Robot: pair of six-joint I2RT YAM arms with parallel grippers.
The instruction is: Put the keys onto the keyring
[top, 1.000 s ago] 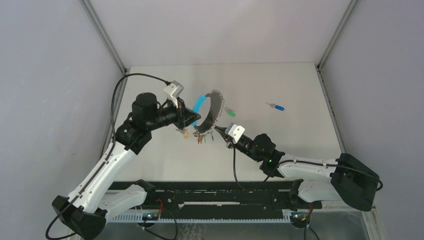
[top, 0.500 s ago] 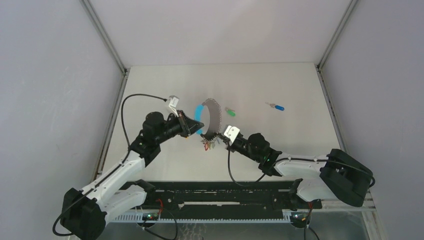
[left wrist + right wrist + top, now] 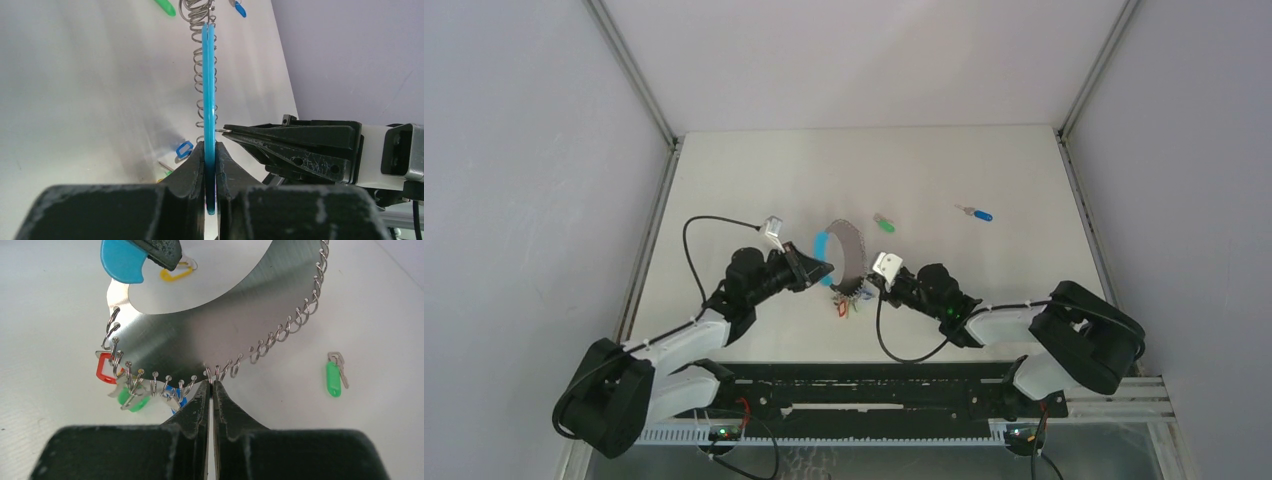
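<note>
Though still upright, keyring (image 3: 852,250) lower (nearer the table (image 3: 754,180))

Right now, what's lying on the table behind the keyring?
A green-headed key lies just beyond the keyring, and a blue-headed key farther right. The table patch directly beneath the ring's metal band is covered, so anything there cannot be seen.

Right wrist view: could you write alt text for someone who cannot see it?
The right gripper pinches a wire coil on the near rim of the keyring, a silver crescent edged with coils. At top left the left gripper clamps its turquoise sleeve; red and green tags cluster at left, and a green key lies on the table at right.
</note>
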